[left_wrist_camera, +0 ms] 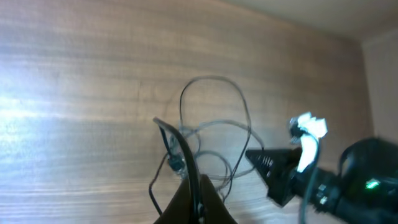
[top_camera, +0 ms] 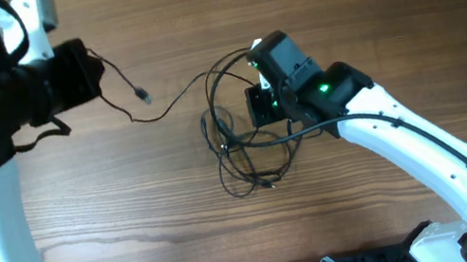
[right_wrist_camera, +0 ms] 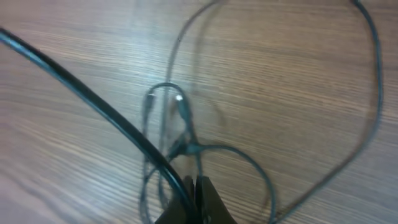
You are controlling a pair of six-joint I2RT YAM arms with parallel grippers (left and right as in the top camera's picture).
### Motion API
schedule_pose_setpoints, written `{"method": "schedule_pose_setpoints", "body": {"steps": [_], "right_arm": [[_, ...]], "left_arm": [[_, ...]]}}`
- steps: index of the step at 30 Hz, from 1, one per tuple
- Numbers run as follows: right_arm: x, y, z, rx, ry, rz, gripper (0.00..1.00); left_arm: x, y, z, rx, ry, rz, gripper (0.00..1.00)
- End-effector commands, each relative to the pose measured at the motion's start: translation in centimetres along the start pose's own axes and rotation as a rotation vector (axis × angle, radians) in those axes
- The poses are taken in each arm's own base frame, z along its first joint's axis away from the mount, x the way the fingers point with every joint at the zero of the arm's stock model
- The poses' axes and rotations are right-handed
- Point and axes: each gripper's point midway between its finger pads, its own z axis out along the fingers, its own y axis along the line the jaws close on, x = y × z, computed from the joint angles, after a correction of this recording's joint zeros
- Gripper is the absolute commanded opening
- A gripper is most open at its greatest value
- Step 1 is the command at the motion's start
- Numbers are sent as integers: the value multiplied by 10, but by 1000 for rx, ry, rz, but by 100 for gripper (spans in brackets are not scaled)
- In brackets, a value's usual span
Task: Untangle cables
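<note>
The cables are thin black cords lying in loose tangled loops on the wooden table at the centre. One strand runs left from the tangle up to my left gripper, which is shut on it; its small plug end hangs free beside the gripper. In the left wrist view the shut jaws pinch that cable, with the plug and the loops beyond. My right gripper sits at the tangle's right edge. Its jaws are shut on a thin cable, with loops just ahead.
The right arm reaches in from the lower right and its own thicker black wire runs along it. The left arm fills the upper left corner. The right gripper also shows in the left wrist view.
</note>
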Motion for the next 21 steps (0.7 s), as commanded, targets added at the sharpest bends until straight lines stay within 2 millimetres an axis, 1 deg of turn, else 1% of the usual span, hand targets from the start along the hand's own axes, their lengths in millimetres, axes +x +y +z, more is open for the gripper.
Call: {"method": "schedule_pose_setpoints", "body": {"steps": [1, 3, 4, 5, 6, 8, 9, 10, 12, 13, 14, 15, 16, 18, 19, 20, 21], "right_arm": [[-35, 37, -47, -221, -100, -31, 4], [-35, 48, -53, -291, -98, -38, 4], [-34, 53, -54, -322, -90, -38, 4], [-32, 57, -55, -347, -77, -39, 4], [-31, 60, -56, -360, -70, -41, 4], [-30, 62, -57, -372, -65, -38, 4], [-30, 61, -56, -371, -64, -31, 4], [-30, 62, -56, -372, -65, -31, 4], [-30, 62, -56, -372, -63, -28, 4], [-30, 62, -55, -372, -62, -26, 4], [-30, 61, -54, -371, -59, -24, 4], [-30, 61, -54, -370, -58, -23, 4], [-31, 62, -53, -371, -60, -24, 4], [-34, 63, -54, -378, -74, -22, 4], [-37, 65, -55, -386, -82, -3, 4], [-39, 68, -56, -402, -90, -1, 4], [-44, 72, -59, -427, -102, 5, 4]], "left_arm": [[19, 6, 37, -8, 126, 49, 4], [27, 10, 54, -10, 163, 52, 6], [31, 18, 64, -29, 181, 45, 6], [33, 38, 73, -96, 189, 13, 8], [32, 55, 76, -150, 185, -25, 8], [32, 83, 79, -201, 180, -88, 11], [31, 100, 79, -223, 172, -130, 14], [29, 113, 79, -238, 162, -163, 22], [28, 132, 78, -242, 144, -221, 53], [27, 134, 78, -221, 139, -241, 56], [26, 132, 77, -182, 137, -247, 57], [26, 123, 78, -127, 143, -224, 58], [26, 110, 80, -51, 151, -183, 58], [31, 60, 80, 214, 176, -43, 57], [39, 35, 80, 340, 197, 22, 57], [47, 21, 83, 402, 220, 72, 57], [55, 13, 87, 425, 240, 110, 56]]}}
